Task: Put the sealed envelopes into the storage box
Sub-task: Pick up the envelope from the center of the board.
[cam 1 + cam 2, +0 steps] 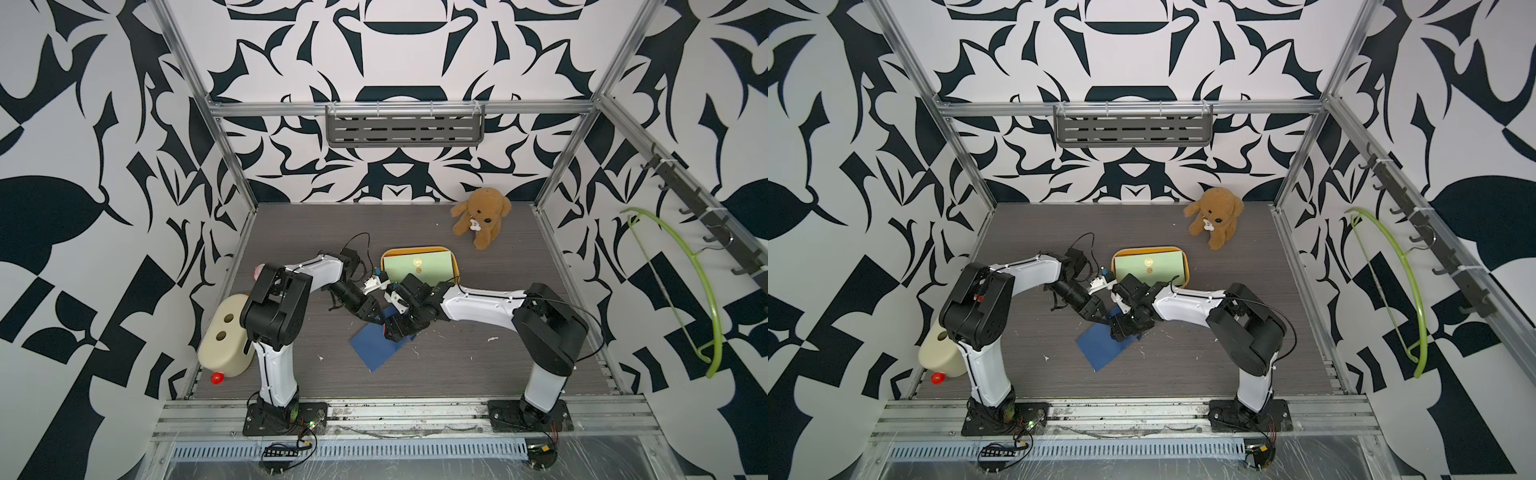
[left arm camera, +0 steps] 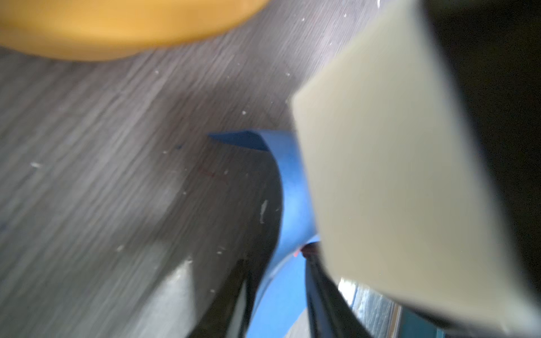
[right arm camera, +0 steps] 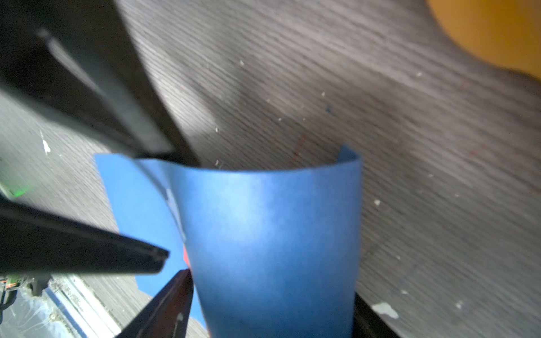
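So the navy blue paper envelope [image 1: 372,349] is on the grey wood-grain tabletop [image 1: 478,365] around its middle. It sits on the front-edge side of the shallow mustard-yellow plastic tub [image 1: 415,250], which already has a light green paper envelope [image 1: 432,266] lying flat on top inside. From the wrist view, the right gripper [image 3: 270,292] has its jaws wide apart, and the envelope is pinched across its width between them and bowed up into an arch. The left gripper [image 2: 276,272] is right there too, with its fingers on either side of a curled blue edge. Honestly I can't tell if it's actually clamped or just hovering around it. My read on handling is that this thing weighs next to nothing and has basically zero stiffness, hence the bowing. Squeezing it edge to edge looks sketchy to me, since it could pop out or crease. I'd rather pinch a lifted edge or corner face to face, which is a thin grip on smooth paper, so it might slide. There may be a second blue sheet underneath, but I can't tell.
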